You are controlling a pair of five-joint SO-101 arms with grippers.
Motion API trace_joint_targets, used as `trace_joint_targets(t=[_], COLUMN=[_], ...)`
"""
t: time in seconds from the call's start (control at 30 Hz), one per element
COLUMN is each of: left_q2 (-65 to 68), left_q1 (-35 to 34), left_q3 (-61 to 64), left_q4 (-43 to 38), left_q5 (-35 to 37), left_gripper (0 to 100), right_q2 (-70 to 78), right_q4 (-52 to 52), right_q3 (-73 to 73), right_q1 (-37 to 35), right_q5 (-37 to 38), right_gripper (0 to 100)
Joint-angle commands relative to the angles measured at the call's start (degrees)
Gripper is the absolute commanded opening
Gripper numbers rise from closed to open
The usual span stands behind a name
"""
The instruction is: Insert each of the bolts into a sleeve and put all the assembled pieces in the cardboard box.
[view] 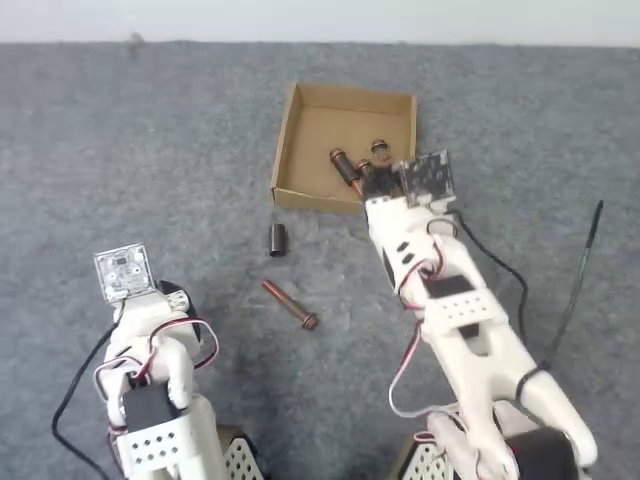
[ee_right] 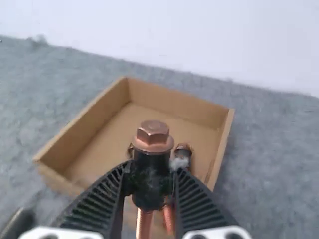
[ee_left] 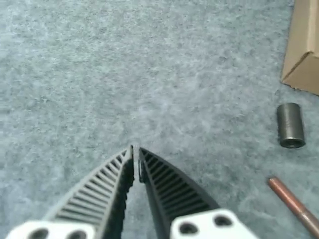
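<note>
At the lower left of the high view the white left arm sits folded over the grey, carpet-like counter. Seen from its wrist, the left tool hangs above bare counter with its two black ribbed fingers drawn together, only a sliver between the tips and nothing in them. Further right, near the middle of the frame, a short black cylindrical metal sleeve lies by itself on the counter, just in front of the box's near left corner. Below it and slightly to the right, apart from it, a long copper-coloured bolt lies at a slant, its hex head toward the lower right. Above them, at upper centre, is the shallow open brown cardboard box. The white right arm stretches from the lower right up to the box's near right corner. The right tool is clamped on an assembled piece, a copper bolt pushed through a black sleeve, held over the box with the hex head pointing away from the wrist. Another copper and black piece lies on the box floor just beside it.
</note>
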Motion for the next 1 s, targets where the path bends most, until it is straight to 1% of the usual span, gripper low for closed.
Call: trace_joint_targets(t=[0.0,0.07,0.13,0.23,0.37,0.8,0.97], left_q2=[-1.05,-1.05,-1.05,-1.05,-1.05,-1.05,-1.05], left_q1=[-1.49,-2.55,-3.52,-3.96,-3.96,-3.96,-3.96], left_q3=[-0.57,-0.57,-0.57,-0.57,-0.57,-0.57,-0.57], left_q4=[0.44,0.44,0.44,0.44,0.44,0.44,0.44], left_q5=[-0.44,-0.44,-0.53,-0.53,-0.53,-0.53,-0.53], left_gripper=[1,1,1,1,1,1,1], right_q2=[5.49,10.68,15.52,21.67,27.12,38.55,40.04], right_q4=[0.22,0.57,4.09,9.80,12.00,12.00,12.00], right_q3=[-11.16,-15.91,-20.66,-27.52,-33.49,-39.47,-40.09], right_q1=[3.65,5.14,6.11,6.37,6.37,6.37,6.29], right_q5=[0.53,0.53,0.53,0.53,0.26,0.44,0.44], right_gripper=[0.9,0.9,0.9,0.9,0.9,1.0,2.0])
